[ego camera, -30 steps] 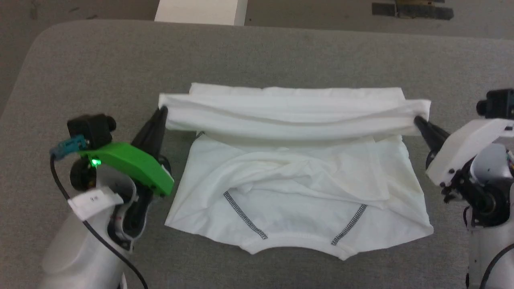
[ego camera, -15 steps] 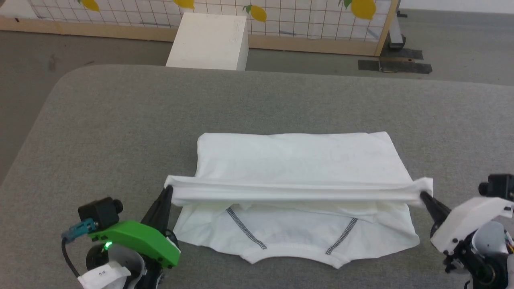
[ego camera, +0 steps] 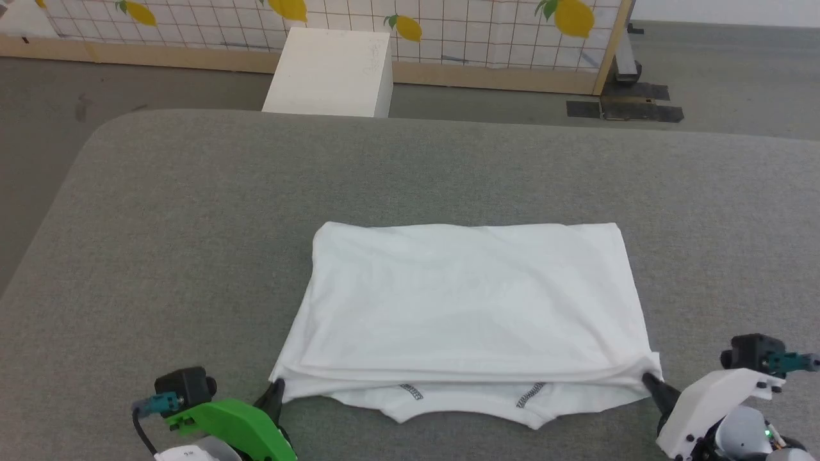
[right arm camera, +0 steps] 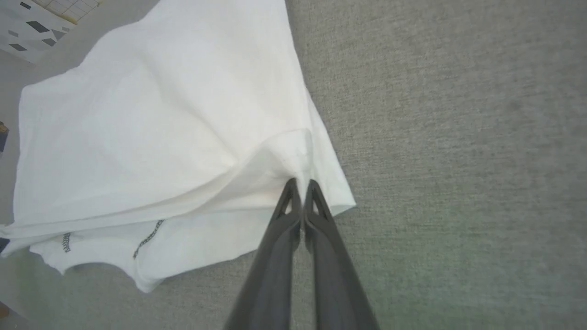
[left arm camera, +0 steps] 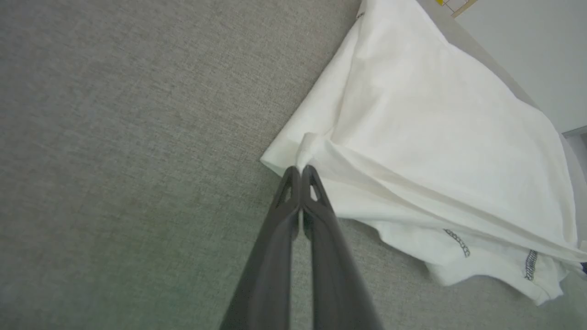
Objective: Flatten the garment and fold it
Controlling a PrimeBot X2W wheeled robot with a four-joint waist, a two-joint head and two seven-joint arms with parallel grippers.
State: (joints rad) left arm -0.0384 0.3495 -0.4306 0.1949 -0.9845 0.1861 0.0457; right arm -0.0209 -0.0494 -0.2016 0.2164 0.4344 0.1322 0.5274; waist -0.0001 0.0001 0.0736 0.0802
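Observation:
The white garment (ego camera: 467,301) lies folded over on itself on the grey table, its top layer drawn toward me. Short bits of dark zigzag seam (ego camera: 528,394) peek out beneath the near edge, beside the neckline. My left gripper (ego camera: 277,388) is shut on the top layer's near left corner; in the left wrist view the closed fingertips (left arm camera: 301,173) pinch the cloth (left arm camera: 435,133). My right gripper (ego camera: 646,379) is shut on the near right corner, and in the right wrist view it (right arm camera: 300,184) bites the bunched fabric (right arm camera: 151,133).
The grey padded table (ego camera: 192,211) has wide bare room to the left, right and far side of the garment. Beyond its far edge a white box (ego camera: 330,70) stands on the floor before a lemon-patterned grid panel (ego camera: 448,25).
Both grippers have drawn the held edge toward me, laying the top layer over the lower part of the garment. The raglan seams are now nearly covered. The head camera has also tilted.

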